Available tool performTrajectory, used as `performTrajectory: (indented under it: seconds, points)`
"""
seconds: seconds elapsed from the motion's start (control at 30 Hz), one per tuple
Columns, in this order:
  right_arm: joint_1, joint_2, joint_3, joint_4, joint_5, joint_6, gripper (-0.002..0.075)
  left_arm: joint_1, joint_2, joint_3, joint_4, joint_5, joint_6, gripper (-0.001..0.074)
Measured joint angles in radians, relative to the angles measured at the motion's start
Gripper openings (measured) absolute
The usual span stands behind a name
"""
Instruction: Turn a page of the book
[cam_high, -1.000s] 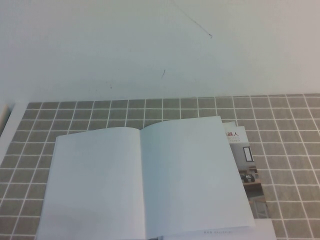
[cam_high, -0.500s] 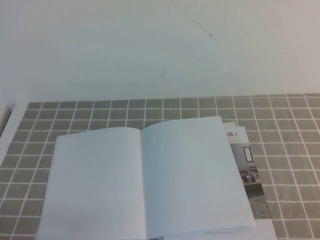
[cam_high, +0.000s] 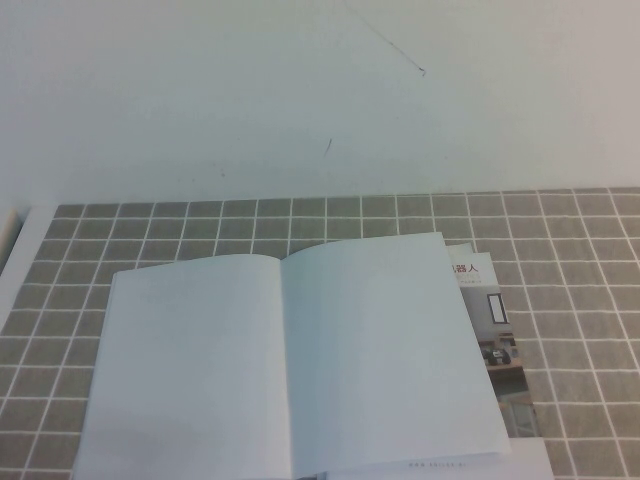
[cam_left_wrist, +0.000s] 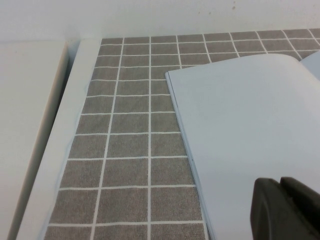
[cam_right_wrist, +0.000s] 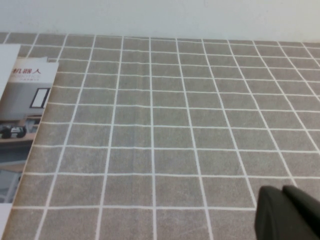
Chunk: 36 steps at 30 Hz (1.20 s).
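The book lies open on the tiled mat, both facing pages blank white. Its right-hand page sits a little askew over a printed sheet with red characters and small photos, whose edge also shows in the right wrist view. Neither gripper appears in the high view. My left gripper is shut with nothing in it, hovering over the near part of the book's blank left page. My right gripper is shut and empty above bare mat, well to the right of the book.
A grey mat with a white grid covers the table up to the white back wall. To the left of the mat lie a white strip of table and a cream board.
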Motion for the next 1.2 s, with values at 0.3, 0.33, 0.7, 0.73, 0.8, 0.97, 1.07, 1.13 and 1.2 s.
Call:
performTrajectory:
  seconds: [0.3,0.33,0.7,0.73,0.8,0.97,1.07,1.13,1.2]
  points:
    - [0.000,0.000,0.000,0.002,-0.001,0.000,-0.0003,0.000,0.000,0.000,0.000,0.000,0.000,-0.0004]
    - [0.000,0.000,0.000,0.002,-0.001,0.000,-0.0003,0.000,0.000,0.000,0.000,0.000,0.000,-0.0004]
    - [0.000,0.000,0.000,0.002,-0.001,0.000,-0.0003,0.000,0.000,0.000,0.000,0.000,0.000,-0.0004]
    - [0.000,0.000,0.000,0.002,-0.001,0.000,-0.0003,0.000,0.000,0.000,0.000,0.000,0.000,-0.0004]
    - [0.000,0.000,0.000,0.002,-0.001,-0.001,-0.0003,0.000,0.000,0.000,0.000,0.000,0.000,-0.0004]
    - [0.000,0.000,0.000,0.004,-0.001,-0.001,-0.0003,-0.016,0.000,0.000,0.000,0.000,0.000,-0.0004]
    - [0.000,0.000,0.000,0.004,-0.001,-0.001,-0.0003,-0.015,0.000,0.000,-0.002,0.000,0.000,-0.0004]
    - [0.000,0.000,0.000,0.004,-0.001,-0.001,-0.0003,-0.006,0.000,0.000,-0.002,0.000,0.000,-0.0004]
    - [0.000,0.000,0.000,0.004,-0.001,-0.001,-0.0003,-0.002,0.000,0.000,-0.002,0.000,0.000,-0.0004]
